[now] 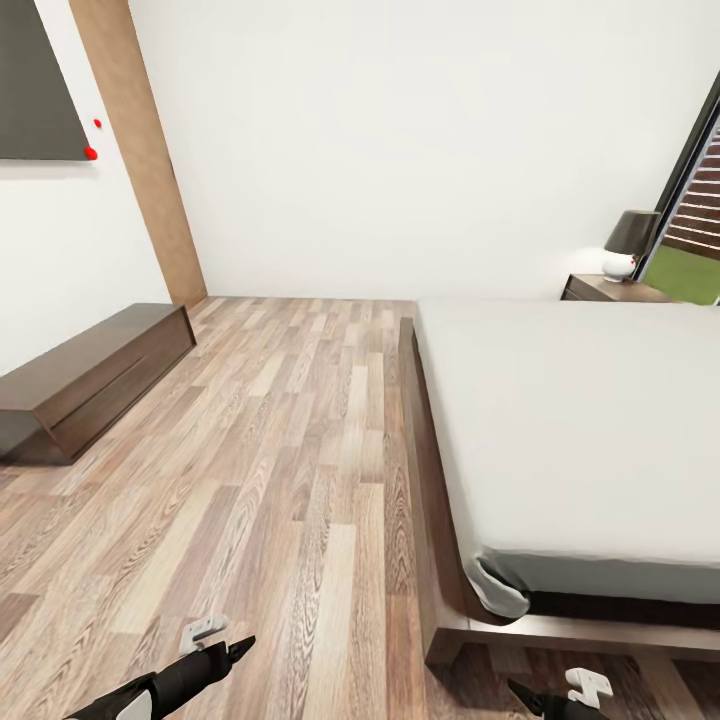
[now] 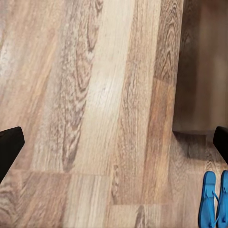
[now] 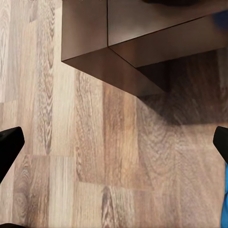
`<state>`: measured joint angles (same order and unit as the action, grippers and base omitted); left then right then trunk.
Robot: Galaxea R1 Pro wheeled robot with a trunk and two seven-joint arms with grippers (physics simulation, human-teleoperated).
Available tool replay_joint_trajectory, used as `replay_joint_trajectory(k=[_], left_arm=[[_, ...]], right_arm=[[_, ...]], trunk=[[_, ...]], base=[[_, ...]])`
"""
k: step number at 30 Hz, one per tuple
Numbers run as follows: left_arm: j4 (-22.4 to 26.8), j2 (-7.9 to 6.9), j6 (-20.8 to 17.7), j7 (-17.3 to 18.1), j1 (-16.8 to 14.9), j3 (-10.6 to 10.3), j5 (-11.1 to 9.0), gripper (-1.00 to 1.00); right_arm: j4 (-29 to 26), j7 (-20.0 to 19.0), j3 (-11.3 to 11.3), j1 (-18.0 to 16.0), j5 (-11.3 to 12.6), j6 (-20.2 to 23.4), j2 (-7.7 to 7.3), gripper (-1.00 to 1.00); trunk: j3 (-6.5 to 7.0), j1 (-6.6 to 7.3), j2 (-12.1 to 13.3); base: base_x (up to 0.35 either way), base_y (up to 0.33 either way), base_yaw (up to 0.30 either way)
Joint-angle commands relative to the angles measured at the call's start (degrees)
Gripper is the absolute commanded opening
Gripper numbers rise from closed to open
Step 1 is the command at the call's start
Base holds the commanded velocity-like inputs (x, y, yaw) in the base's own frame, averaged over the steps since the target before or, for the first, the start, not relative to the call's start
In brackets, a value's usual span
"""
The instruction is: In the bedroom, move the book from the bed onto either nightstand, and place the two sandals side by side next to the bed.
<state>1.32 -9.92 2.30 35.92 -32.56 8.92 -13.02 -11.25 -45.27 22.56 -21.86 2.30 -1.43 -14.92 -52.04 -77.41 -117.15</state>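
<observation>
The bed [image 1: 590, 420] takes up the right side of the head view, its off-white mattress bare on a dark frame; the book is out of view. One nightstand [image 1: 612, 290] stands at the bed's far corner. The two blue sandals [image 2: 213, 202] lie side by side on the plank floor, just past the bed frame's corner [image 2: 199, 71]. A sliver of a blue sandal [image 3: 225, 194] also shows in the right wrist view, near the frame corner [image 3: 118, 38]. My left gripper [image 2: 114, 147] and my right gripper [image 3: 114, 147] hang open over the floor, holding nothing.
A low dark dresser [image 1: 90, 375] runs along the left wall under a dark panel [image 1: 35, 80]. A lamp [image 1: 630, 245] sits on the nightstand beside the black-framed window [image 1: 700, 200]. Wood floor [image 1: 290, 470] stretches between dresser and bed.
</observation>
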Motion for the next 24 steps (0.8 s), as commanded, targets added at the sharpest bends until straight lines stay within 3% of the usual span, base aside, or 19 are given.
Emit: replay_joint_trajectory(k=[1,16,24], left_arm=[[-0.1,-0.01,0.2,0.2,0.0,0.4,0.2,1.00],[-0.1,-0.09,0.2,0.2,0.0,0.4,0.2,1.00],[-0.1,-0.10,0.2,0.2,0.0,0.4,0.2,1.00]], right_arm=[[0.1,-0.2,-0.1,0.0,0.2,-0.1,-0.02,1.00],[0.1,-0.2,-0.1,0.0,0.2,-0.1,-0.02,1.00],[0.1,-0.2,-0.1,-0.1,0.2,-0.1,-0.02,1.00]], trunk=[[-0.05,0.01,0.0],[-0.05,0.01,0.0],[0.04,0.01,0.0]], base=[[0.000,0.000,0.000],[0.000,0.000,-0.002],[0.000,0.000,-0.196]])
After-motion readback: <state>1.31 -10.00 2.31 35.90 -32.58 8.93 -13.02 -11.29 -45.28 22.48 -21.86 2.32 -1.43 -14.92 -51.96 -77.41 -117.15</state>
